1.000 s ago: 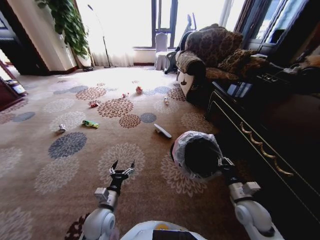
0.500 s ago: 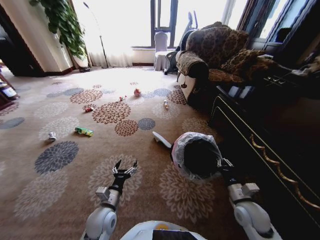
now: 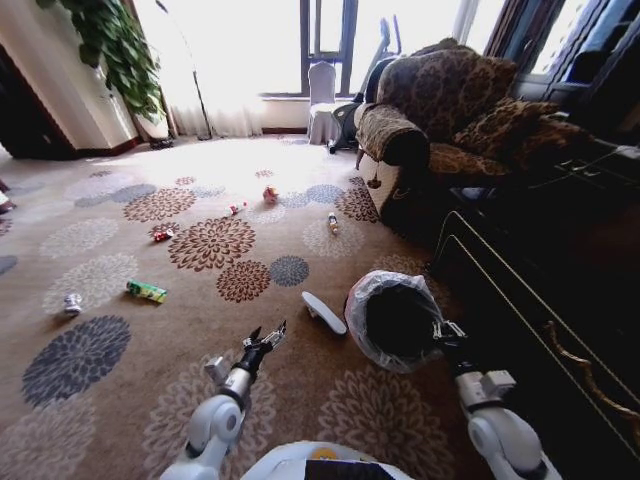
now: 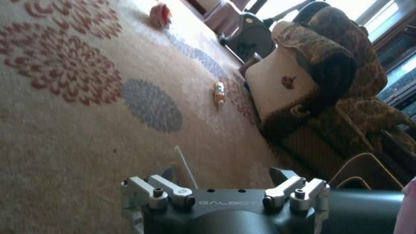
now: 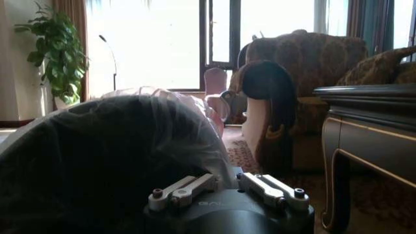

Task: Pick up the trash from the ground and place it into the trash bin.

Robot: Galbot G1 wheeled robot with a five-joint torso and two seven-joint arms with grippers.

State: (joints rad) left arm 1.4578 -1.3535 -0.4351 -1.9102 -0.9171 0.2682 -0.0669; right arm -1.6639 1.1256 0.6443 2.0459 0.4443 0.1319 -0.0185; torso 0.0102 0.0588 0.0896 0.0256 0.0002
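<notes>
I have moved the base forwards; my spread-fingered left gripper (image 3: 266,337) now points at the flat white plastic piece (image 3: 324,312) lying just beside the bag-lined round black bin (image 3: 394,320), which my right gripper (image 3: 441,335) clamps by its rim.

My right gripper (image 5: 224,181) pinched the rim of the trash bin (image 5: 97,156), whose ruffled liner loomed right before my wrist. Beyond stood a brown armchair (image 5: 293,73) and a dark cabinet (image 5: 370,141).

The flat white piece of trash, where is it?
In the head view, the flat white piece lies on the carpet just left of the bag-lined black bin, ahead of the left gripper.
</notes>
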